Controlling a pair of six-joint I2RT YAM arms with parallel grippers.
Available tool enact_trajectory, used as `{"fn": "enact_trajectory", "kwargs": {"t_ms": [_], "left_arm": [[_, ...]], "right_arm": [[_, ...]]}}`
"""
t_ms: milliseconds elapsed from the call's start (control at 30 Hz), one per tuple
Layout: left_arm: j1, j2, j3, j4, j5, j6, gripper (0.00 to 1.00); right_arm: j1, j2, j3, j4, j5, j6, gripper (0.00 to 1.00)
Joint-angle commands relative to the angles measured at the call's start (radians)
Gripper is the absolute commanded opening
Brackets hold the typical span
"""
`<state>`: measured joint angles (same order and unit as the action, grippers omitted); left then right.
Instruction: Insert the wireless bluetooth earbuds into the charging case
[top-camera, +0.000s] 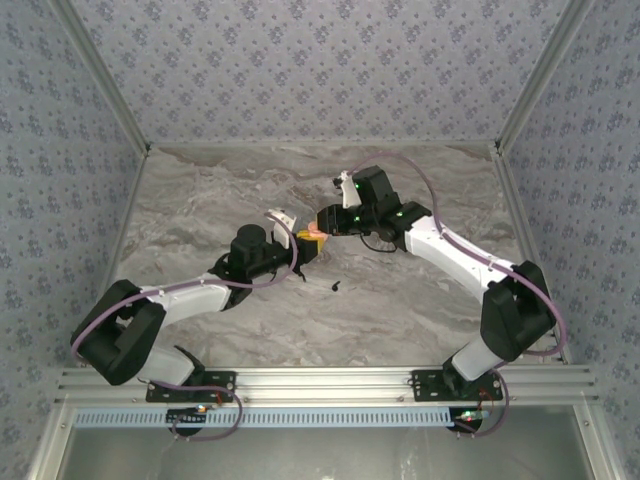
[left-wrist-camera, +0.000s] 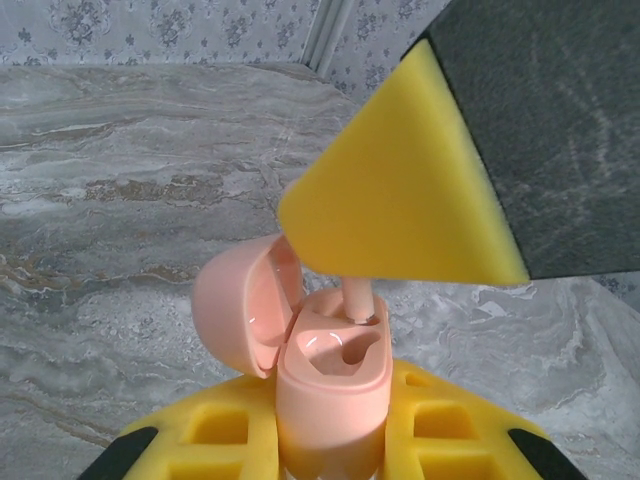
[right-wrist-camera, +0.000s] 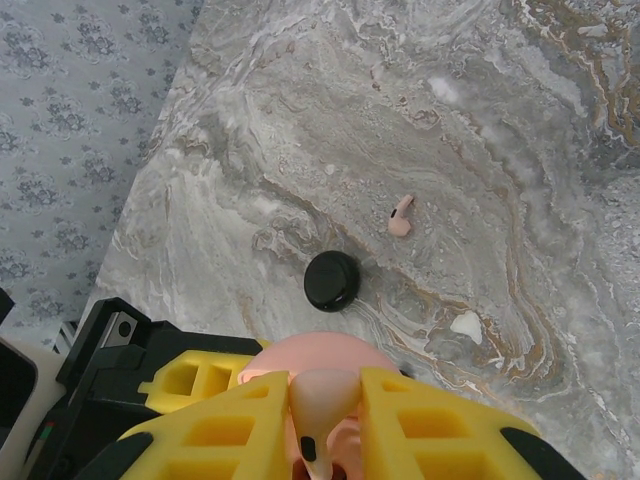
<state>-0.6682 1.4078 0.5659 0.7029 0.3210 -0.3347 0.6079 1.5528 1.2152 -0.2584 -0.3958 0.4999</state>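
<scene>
The pink charging case (left-wrist-camera: 332, 385) stands upright between the yellow pads of my left gripper (left-wrist-camera: 330, 440), which is shut on it. Its lid (left-wrist-camera: 240, 310) hangs open to the left. My right gripper (right-wrist-camera: 325, 420) is shut on a pale pink earbud (right-wrist-camera: 322, 405). The earbud's stem (left-wrist-camera: 358, 298) points down into the far slot of the case, while the near slot is hollow. Seen from above, both grippers meet at the case (top-camera: 313, 233) in mid-table. Another pink earbud (right-wrist-camera: 401, 216) lies loose on the marble.
A black round disc (right-wrist-camera: 332, 280) lies on the marble just beyond the case. A small dark piece (top-camera: 335, 287) rests on the table nearer the arm bases. Patterned walls close the table on three sides.
</scene>
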Motion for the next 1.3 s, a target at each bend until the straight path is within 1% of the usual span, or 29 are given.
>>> {"fn": "enact_trajectory", "kwargs": {"t_ms": [0,133,467,700,867,967,1100,1267], "left_arm": [[-0.006,-0.030,0.029,0.032,-0.007,0.000,0.19],[-0.006,-0.031,0.028,0.032,-0.016,-0.004,0.18],[-0.007,-0.029,0.028,0.049,0.005,-0.010,0.19],[-0.007,-0.048,0.025,0.039,-0.034,-0.009,0.18],[-0.007,-0.052,0.026,0.040,-0.029,-0.006,0.19],[-0.007,-0.049,0.028,0.038,-0.024,-0.006,0.18],[-0.006,-0.053,0.028,0.036,-0.025,-0.006,0.19],[-0.006,-0.057,0.028,0.030,-0.024,-0.003,0.19]], "right_arm": [[0.011,0.013,0.027,-0.028,0.017,-0.021,0.23],[0.015,0.013,0.027,-0.034,0.025,-0.025,0.22],[0.019,0.011,0.027,-0.009,0.037,-0.010,0.21],[0.024,0.008,0.026,-0.033,0.026,-0.020,0.21],[0.026,0.004,0.023,-0.039,0.018,-0.024,0.22],[0.026,0.004,0.025,-0.044,0.017,-0.024,0.24],[0.025,-0.003,0.028,-0.049,0.023,-0.026,0.29],[0.025,-0.020,0.036,-0.064,0.037,-0.033,0.39]]}}
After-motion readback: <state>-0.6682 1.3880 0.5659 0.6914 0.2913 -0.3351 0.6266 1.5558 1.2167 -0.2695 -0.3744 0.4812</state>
